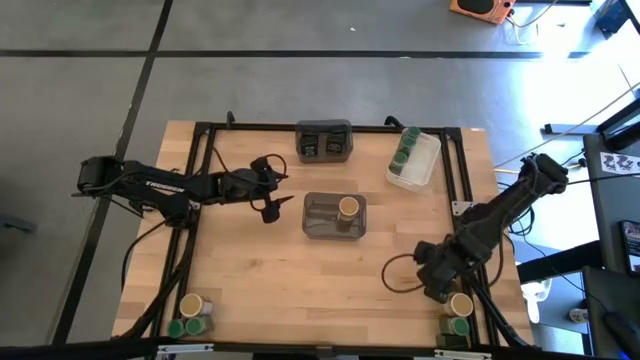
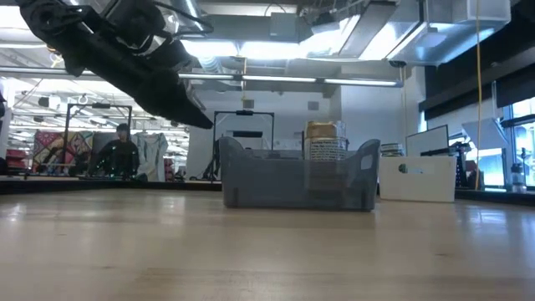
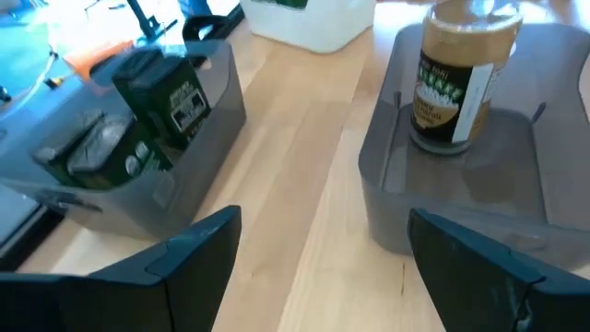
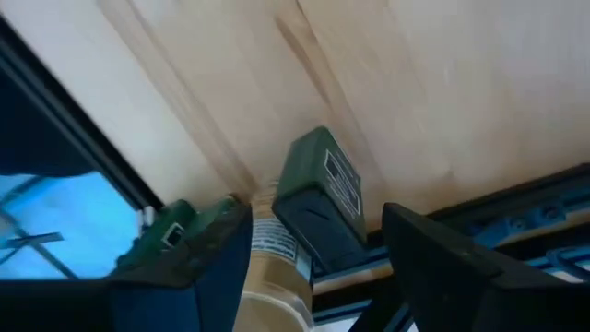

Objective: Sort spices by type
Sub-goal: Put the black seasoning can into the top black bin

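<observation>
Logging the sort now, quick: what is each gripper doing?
Left gripper: open, empty, between the two grey bins.
Right gripper: open, over the dark tin.

In the right wrist view the tan-lidded jar (image 4: 277,267) runs off the picture's edge, a dark tin (image 4: 318,198) covers part of it, and its label is unreadable.

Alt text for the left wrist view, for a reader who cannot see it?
A tan-lidded spice jar stands alone in a grey bin; another grey bin beside it holds dark tins. The left gripper hangs open above the bare wood between them.
</observation>
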You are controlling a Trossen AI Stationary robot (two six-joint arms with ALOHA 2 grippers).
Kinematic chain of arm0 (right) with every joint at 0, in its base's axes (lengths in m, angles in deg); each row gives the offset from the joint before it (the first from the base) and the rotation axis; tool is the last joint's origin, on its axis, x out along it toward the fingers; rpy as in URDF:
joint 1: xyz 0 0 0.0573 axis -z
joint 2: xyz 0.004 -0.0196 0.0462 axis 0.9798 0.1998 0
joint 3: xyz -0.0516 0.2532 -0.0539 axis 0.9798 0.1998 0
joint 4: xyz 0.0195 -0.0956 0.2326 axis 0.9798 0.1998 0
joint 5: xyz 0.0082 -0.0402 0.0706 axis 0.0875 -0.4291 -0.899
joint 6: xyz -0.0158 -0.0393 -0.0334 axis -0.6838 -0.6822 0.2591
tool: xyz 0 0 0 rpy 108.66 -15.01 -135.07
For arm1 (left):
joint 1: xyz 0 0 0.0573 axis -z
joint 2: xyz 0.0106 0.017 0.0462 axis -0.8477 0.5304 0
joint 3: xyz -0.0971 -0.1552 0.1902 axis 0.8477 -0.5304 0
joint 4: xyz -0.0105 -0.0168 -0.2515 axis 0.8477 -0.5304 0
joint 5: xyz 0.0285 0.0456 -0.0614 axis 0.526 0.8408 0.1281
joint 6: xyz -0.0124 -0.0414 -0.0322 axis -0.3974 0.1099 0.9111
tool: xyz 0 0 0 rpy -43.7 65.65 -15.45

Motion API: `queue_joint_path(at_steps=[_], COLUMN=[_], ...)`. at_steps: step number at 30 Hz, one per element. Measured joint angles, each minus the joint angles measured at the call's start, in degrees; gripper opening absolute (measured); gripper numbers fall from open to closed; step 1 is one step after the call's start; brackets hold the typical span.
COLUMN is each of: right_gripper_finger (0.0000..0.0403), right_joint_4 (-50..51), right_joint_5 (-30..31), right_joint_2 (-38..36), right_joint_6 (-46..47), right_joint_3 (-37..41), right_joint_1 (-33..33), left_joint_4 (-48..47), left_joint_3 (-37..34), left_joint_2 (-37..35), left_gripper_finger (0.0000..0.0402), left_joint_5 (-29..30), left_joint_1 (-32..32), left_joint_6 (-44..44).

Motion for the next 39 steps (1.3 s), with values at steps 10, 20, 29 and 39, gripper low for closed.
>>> queue_joint_path(at_steps=[10,20,29,39], right_gripper_finger=[0.0241,0.0241,0.0241,0.0241], right_joint_4=[-3.58,-2.59,1.39,6.25], right_joint_5=[-4.47,-4.91,-5.39,-0.64], right_joint_2=[7.38,10.81,11.07,12.12], right_joint_6=[2.4,0.73,2.59,1.93], right_joint_3=[0.12,-0.14,-4.77,-6.51], right_joint_1=[-5.74,-5.52,-5.41,-5.21], left_joint_4=[-1.95,-4.41,-4.55,-4.78], left_joint_3=[0.0,0.0,0.0,0.0], left_joint_2=[0.0,0.0,0.0,0.0], left_gripper_finger=[0.031,0.031,0.031,0.031], left_joint_5=[-0.02,-0.08,-0.08,-0.08], left_joint_1=[0.29,1.87,3.06,3.06], left_joint_6=[1.02,1.32,1.4,1.42])
